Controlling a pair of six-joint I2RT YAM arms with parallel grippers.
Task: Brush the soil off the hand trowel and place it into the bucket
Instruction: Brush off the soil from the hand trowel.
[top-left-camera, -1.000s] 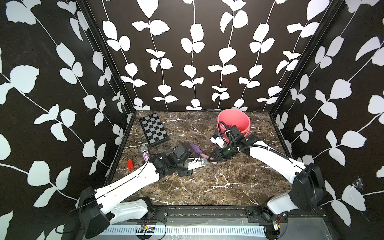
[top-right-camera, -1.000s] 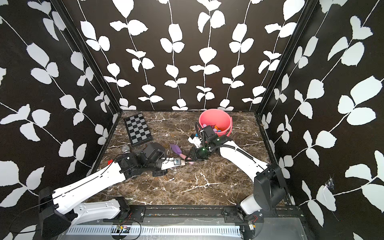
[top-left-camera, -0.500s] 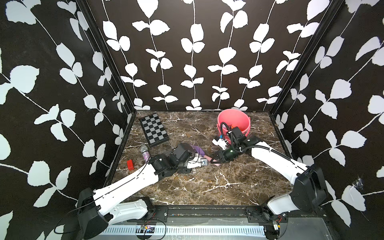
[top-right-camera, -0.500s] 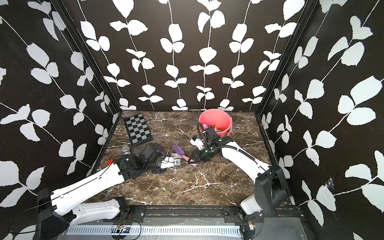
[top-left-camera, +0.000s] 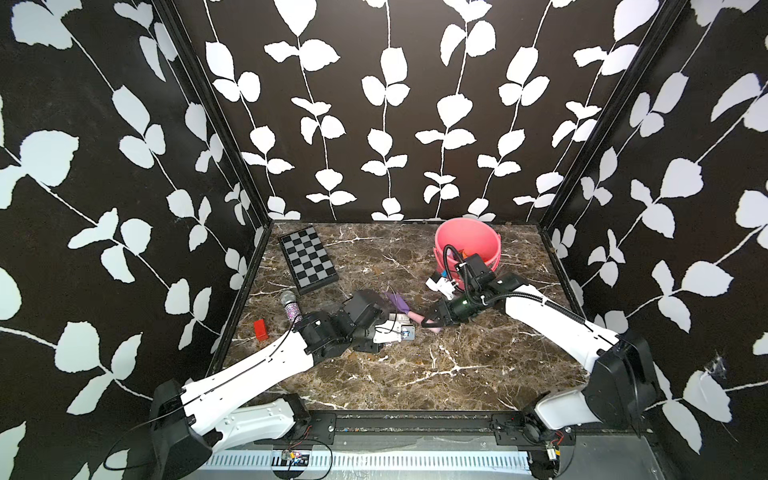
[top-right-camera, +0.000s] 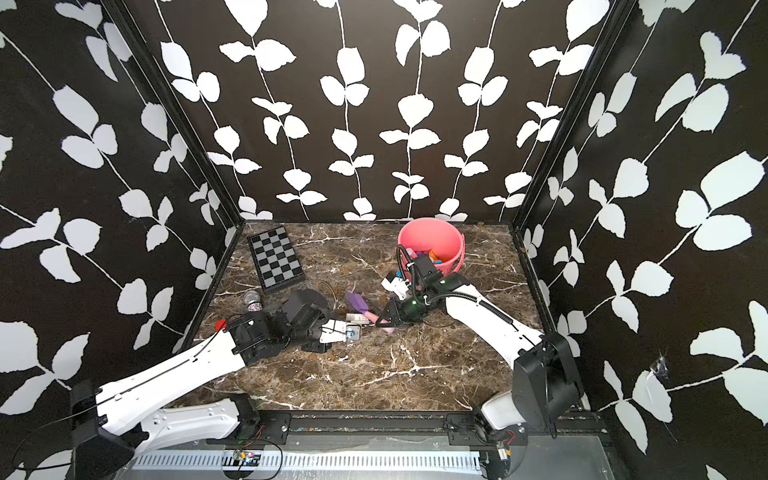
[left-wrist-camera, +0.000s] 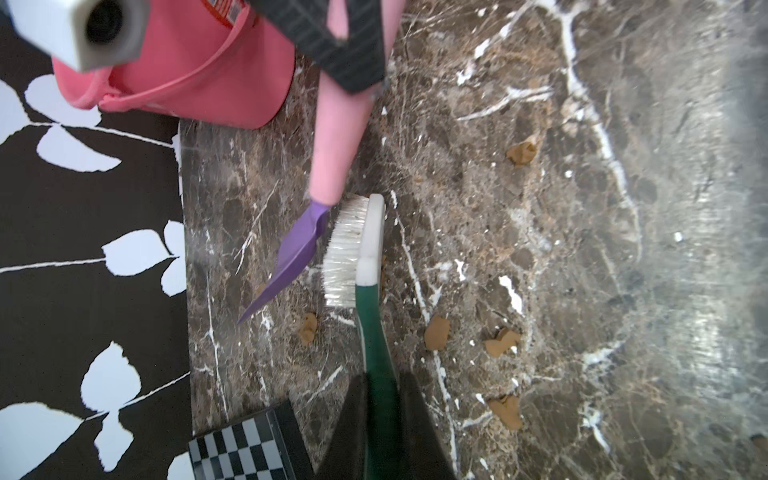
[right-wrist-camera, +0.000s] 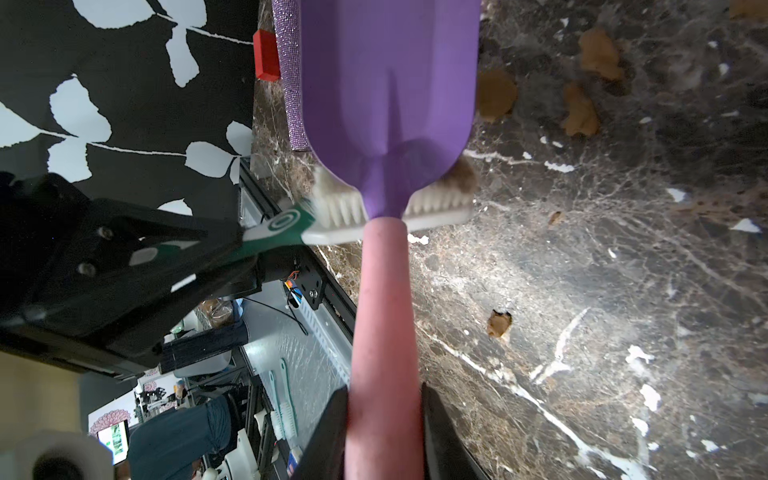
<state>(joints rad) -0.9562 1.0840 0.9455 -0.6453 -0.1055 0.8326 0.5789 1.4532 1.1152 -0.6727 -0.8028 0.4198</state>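
Left claw (left-wrist-camera: 380, 399) clamps brush (left-wrist-camera: 361, 249) | right claw (right-wrist-camera: 384, 424) clamps trowel (right-wrist-camera: 386, 83) | left arm (top-left-camera: 266, 365), right arm (top-left-camera: 552, 320) low, converging

Both arms were low. The left arm (top-left-camera: 266, 365) stretched forward, left tool (left-wrist-camera: 381, 378) clamped tight on the brush (left-wrist-camera: 372, 324) handle. The right arm (top-left-camera: 552, 320) angled down, right tool (right-wrist-camera: 384, 390) pinched on the hand trowel (right-wrist-camera: 384, 291) handle. The right tool sat near the left tool, tips facing.
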